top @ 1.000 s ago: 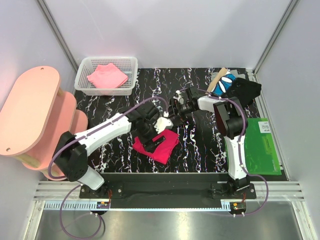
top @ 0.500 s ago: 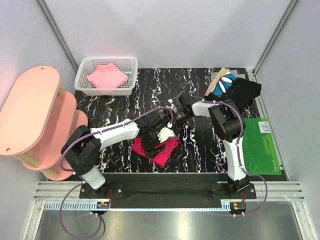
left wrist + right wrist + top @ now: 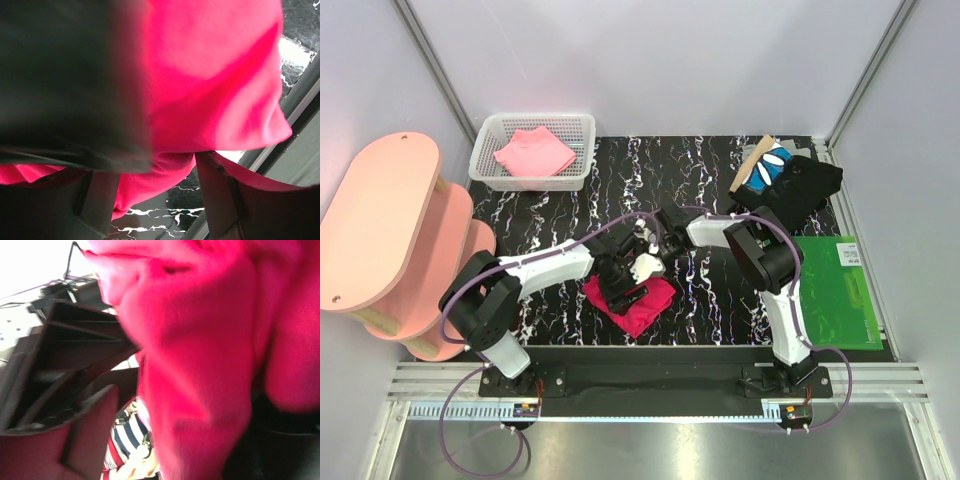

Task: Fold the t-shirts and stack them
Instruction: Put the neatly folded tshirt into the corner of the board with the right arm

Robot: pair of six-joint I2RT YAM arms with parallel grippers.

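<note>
Right jaws nearer red t-shirt [image 3: 640, 305] edge

Crimson-red t-shirt [image 3: 640, 305]: plain, no print. Desk [image 3: 720, 310]: was black w/ white marble veining. Basket [image 3: 530, 182]: white mesh, w/ lighter pink t-shirt [image 3: 535, 152]. Black t-shirt [image 3: 810, 185] & blue t-shirt [image 3: 772, 165] w/ white marks. Mat [image 3: 840, 290] was flat green; shelf unit [image 3: 380, 220] salmon pink.

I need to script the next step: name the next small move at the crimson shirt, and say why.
Probably clamp the crumpled crimson-red cloth t-shirt: the left gripper and right gripper sit on it, cloth lying between their parted jaws, seemingly not yet gripped.
</note>
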